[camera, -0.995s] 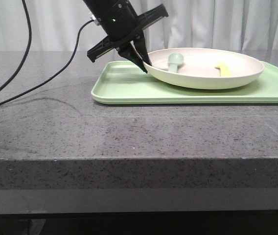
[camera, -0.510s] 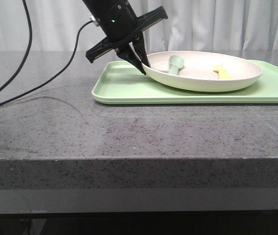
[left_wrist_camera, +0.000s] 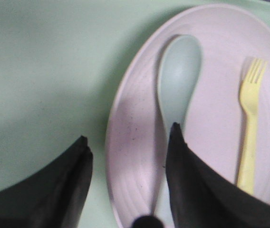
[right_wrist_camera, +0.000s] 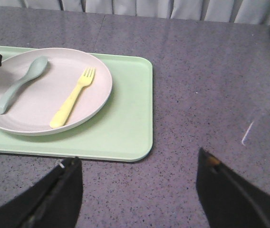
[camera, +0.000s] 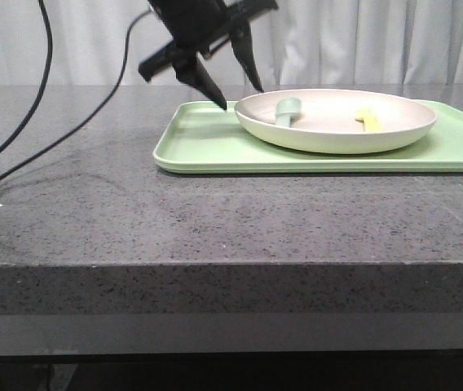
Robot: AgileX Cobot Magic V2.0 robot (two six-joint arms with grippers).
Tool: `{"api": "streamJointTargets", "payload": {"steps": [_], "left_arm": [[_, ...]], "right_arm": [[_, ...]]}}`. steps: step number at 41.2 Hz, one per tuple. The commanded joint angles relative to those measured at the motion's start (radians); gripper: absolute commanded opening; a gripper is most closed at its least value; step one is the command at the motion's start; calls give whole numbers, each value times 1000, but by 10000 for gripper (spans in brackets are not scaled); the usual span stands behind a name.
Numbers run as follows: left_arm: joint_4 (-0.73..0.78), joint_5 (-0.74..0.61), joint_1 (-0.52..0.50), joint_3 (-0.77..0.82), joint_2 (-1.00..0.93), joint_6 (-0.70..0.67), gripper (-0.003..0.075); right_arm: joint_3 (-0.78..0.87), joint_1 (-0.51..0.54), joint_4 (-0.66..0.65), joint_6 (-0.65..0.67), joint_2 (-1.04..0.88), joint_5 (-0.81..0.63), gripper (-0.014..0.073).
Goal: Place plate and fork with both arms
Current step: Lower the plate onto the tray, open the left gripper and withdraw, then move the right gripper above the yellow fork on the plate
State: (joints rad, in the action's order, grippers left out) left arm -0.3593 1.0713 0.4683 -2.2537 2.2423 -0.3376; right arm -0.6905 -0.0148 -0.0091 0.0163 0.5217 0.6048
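On the green tray [camera: 215, 151], the plate [camera: 337, 134] is holding the fork [right_wrist_camera: 73, 99] and a spoon [left_wrist_camera: 178, 80]. The left arm's fingers [left_wrist_camera: 173, 142] have parted and the right arm's are staying spread, both gripping nothing.

The front view looks low and level across the bench [camera: 215, 212] toward the curtain, the left wrist view hangs close above the plate [left_wrist_camera: 211, 118], and the right wrist view looks down from farther back, all three sharing plate and tray [right_wrist_camera: 125, 128].
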Motion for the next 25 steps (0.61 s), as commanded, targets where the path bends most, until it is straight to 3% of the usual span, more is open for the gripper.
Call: {"api": "streamJointTargets", "payload": {"steps": [1,7,12,25], "left_arm": [[-5,-4,9,-34,-148,74,326],[-4,74,9,-29,-234,178,295],[-3,53,9,43,-333,227,270],[-3,-250,7,638,-771,371,241]], "right_arm": [[-32,0,-11,-7,9,-69,529],[-32,0,-11,-7,9,-69,529],[-32,0,-11,-7,9,-69,529],[-32,0,-11,-7,9,-69,529]]}}
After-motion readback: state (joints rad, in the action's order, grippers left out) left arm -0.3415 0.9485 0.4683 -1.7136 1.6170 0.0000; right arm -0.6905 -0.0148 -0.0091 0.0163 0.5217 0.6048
